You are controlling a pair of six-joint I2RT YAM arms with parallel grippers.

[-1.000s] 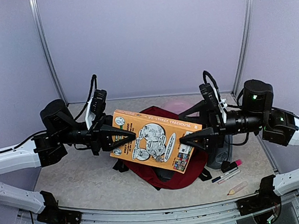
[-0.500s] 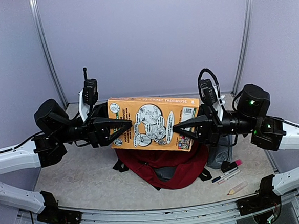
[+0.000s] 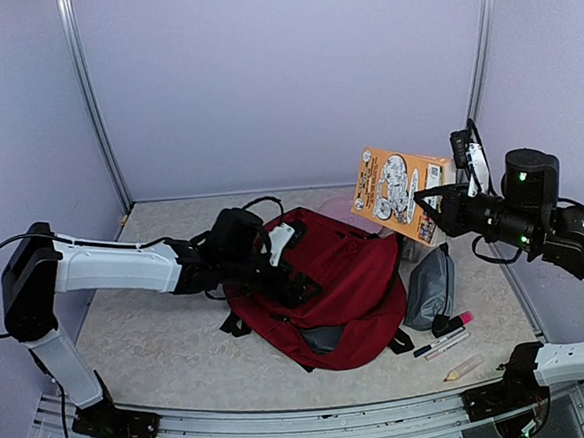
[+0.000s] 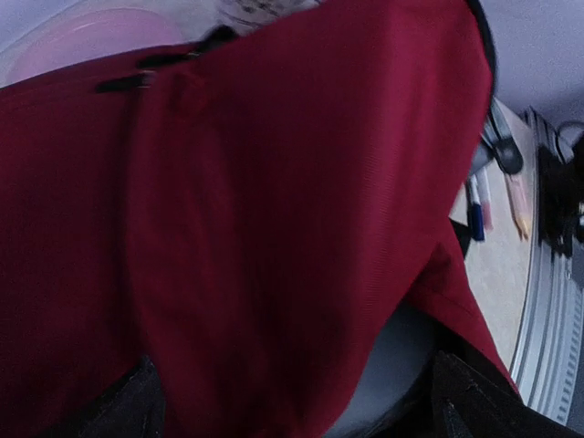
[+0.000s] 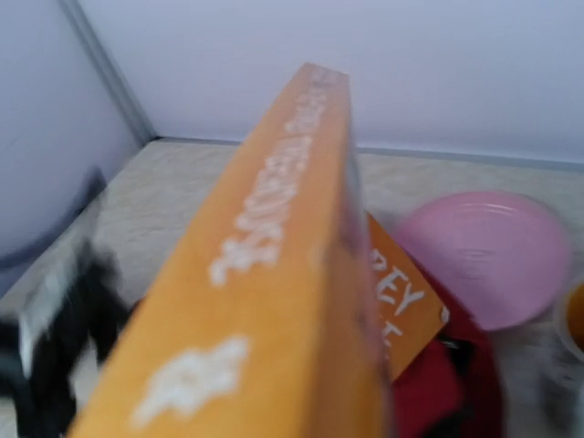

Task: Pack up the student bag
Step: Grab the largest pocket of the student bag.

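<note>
The student bag [image 3: 347,285], a dark red backpack with black straps, lies flat in the middle of the table. My left gripper [image 3: 294,279] hovers low over its left half, open. In the left wrist view red fabric [image 4: 274,182] fills the frame, a strip of grey lining [image 4: 401,365] shows below, and the fingers [image 4: 137,406] stand wide apart at the bottom corners. My right gripper [image 3: 429,201] is shut on the edge of an orange book [image 3: 398,191], held in the air right of the bag. The book's spine [image 5: 274,274] covers the right wrist view and hides the fingers.
A pink plate [image 3: 344,210] lies behind the bag, also visible in the right wrist view as the plate [image 5: 484,251]. A grey pouch [image 3: 429,288] rests against the bag's right side. Markers [image 3: 446,341] and a pale pencil-like item [image 3: 463,368] lie at the front right.
The left gripper opened, let go of the book and dropped onto the bag. The right gripper closed on the book and carried it to the right, off the bag.
</note>
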